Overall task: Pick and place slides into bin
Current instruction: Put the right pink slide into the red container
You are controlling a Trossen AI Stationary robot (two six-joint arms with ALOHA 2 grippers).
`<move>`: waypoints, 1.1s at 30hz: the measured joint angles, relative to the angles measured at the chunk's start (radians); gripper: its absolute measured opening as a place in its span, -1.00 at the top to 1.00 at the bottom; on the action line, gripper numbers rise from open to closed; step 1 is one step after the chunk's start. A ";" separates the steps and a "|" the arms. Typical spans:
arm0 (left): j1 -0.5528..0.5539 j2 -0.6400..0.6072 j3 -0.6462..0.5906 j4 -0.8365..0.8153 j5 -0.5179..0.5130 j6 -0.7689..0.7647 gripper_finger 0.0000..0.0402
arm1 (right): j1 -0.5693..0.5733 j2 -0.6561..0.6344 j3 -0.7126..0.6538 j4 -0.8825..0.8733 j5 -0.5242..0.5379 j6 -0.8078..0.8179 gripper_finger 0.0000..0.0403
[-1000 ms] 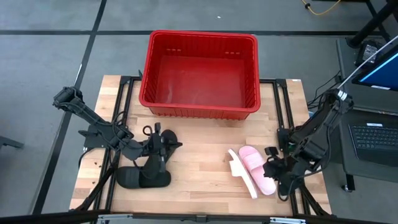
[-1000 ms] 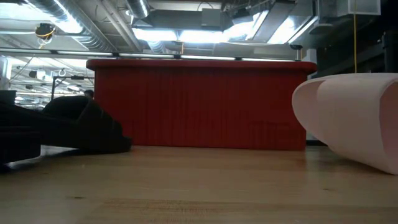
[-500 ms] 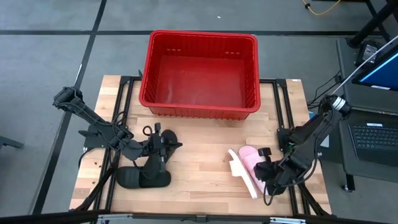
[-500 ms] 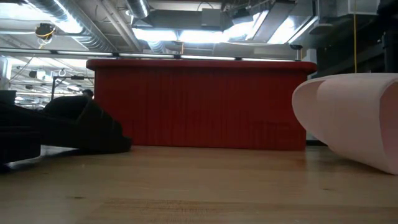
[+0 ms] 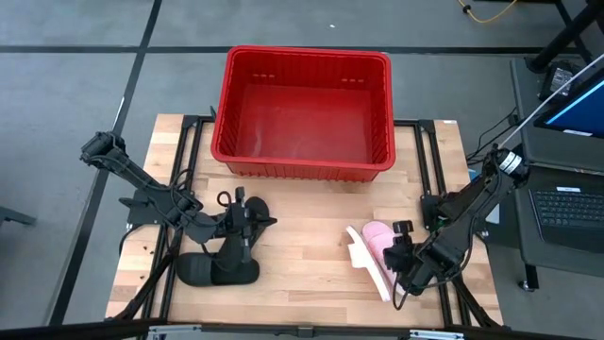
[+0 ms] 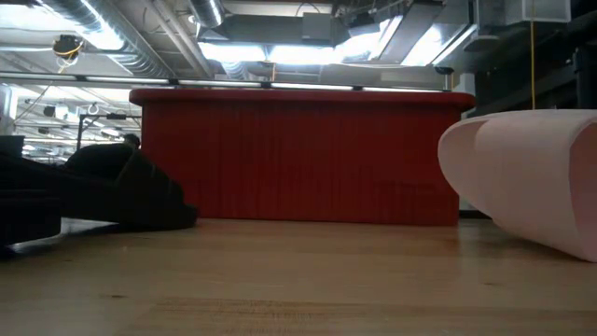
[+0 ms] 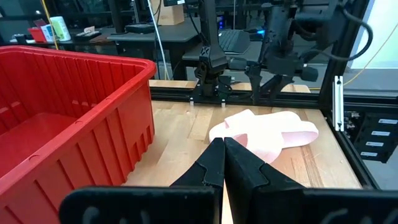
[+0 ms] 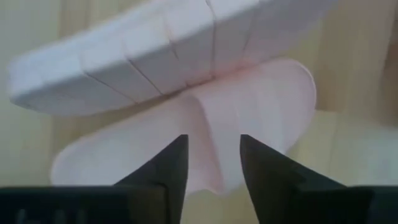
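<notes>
Here the right end effector (image 5: pixel 404 267) sits low over the pink slides (image 5: pixel 376 247) near the right front of the wooden surface (image 5: pixel 311 236), its fingers (image 8: pixel 165 168) parted above the strap of one pink slide (image 8: pixel 205 143) — spread apart, not pinched onto it. The second pink slide (image 8: pixel 149 50) leans on edge against the first. The left end effector (image 5: pixel 247 219) rests with its fingers pressed together well above the black slides (image 5: pixel 219 269), which lie at the left front of the surface. The red bin (image 5: pixel 302 111) stands at the far edge of the surface — no slides inside it — well apart from both pairs.
</notes>
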 joint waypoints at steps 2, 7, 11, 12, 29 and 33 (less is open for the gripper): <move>0.000 0.000 0.000 0.000 0.000 0.000 0.99 | 0.000 0.013 0.000 0.000 0.000 0.001 0.21; 0.000 0.000 0.000 0.000 0.000 0.000 0.99 | 0.000 0.046 0.000 0.022 0.020 0.029 0.13; 0.000 0.000 0.000 0.000 0.000 0.011 0.99 | 0.000 0.071 0.000 0.021 0.050 0.030 0.08; 0.000 0.000 0.000 0.000 0.001 0.016 0.99 | 0.000 0.079 0.000 0.021 0.052 0.036 0.08; 0.000 0.000 0.000 -0.004 0.000 0.026 0.99 | 0.004 0.209 -0.001 -0.019 0.052 0.082 0.08; 0.000 0.000 0.000 -0.004 0.000 0.026 0.99 | 0.004 0.221 -0.001 -0.018 0.052 0.082 0.13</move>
